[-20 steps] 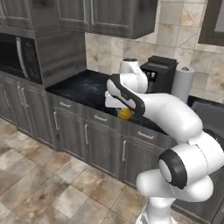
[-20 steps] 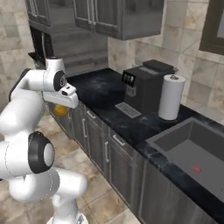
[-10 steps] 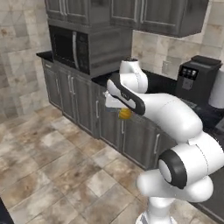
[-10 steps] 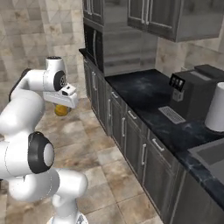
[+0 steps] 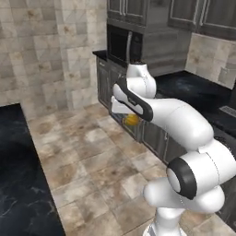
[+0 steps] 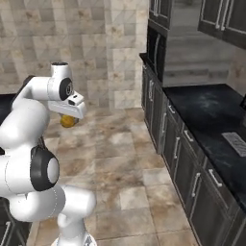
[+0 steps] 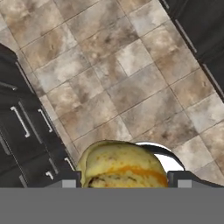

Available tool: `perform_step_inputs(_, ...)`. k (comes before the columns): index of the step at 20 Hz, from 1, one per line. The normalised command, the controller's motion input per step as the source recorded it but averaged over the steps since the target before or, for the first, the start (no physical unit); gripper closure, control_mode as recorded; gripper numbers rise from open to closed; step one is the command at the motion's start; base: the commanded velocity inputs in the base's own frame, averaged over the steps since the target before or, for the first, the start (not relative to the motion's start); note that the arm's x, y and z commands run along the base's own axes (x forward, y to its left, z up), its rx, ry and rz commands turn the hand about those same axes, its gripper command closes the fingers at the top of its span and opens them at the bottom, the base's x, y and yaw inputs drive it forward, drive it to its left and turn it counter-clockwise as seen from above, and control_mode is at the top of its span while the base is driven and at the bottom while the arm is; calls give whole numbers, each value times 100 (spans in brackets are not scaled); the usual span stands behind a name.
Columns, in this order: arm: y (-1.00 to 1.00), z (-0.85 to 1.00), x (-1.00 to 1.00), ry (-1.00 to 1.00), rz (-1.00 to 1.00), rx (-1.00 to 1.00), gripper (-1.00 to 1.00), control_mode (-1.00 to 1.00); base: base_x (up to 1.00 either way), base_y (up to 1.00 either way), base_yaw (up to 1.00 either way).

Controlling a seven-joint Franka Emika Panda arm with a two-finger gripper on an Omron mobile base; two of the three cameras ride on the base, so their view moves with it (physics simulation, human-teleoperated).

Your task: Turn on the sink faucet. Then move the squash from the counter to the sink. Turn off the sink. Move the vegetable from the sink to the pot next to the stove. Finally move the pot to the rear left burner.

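The yellow squash (image 5: 132, 120) hangs in the air above the tiled floor, held in my gripper (image 5: 130, 116), which is shut on it. From the right base view the squash (image 6: 68, 121) sits just under the white hand, and my gripper (image 6: 70, 116) is at chest height, far left of the black marble counter (image 6: 206, 108). In the hand view the squash (image 7: 122, 162) bulges between the two fingertips of my gripper (image 7: 124, 181). The counter (image 5: 193, 92) runs behind the arm. Sink, faucet, pot and stove are out of view.
A built-in microwave (image 5: 122, 46) and tall dark cabinets (image 6: 156, 48) stand at the counter's far end. Another black worktop (image 5: 18, 184) fills the lower left. Beige floor tiles (image 6: 125, 158) stretch between them. Dark cabinet fronts (image 7: 26, 127) lie below the hand.
The whole picture has swung as the base moved: coffee machine, paper towel roll and sink slid out to the right, open floor came in. The squash stays in the gripper.
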Motion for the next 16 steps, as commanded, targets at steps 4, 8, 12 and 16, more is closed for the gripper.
perform_step_inputs(4, 0, 0, 0, 0, 0, 0, 100, 100, -20, -2, 49)
perform_step_inputs(8, 0, 0, 0, 0, 0, 0, 100, 100, -25, -22, 49)
perform_step_inputs(12, 0, 0, 0, 0, 0, 0, 100, 100, -26, -18, 50)
perform_step_inputs(16, 0, 0, 0, 0, 0, 0, 100, 100, -30, -19, 52)
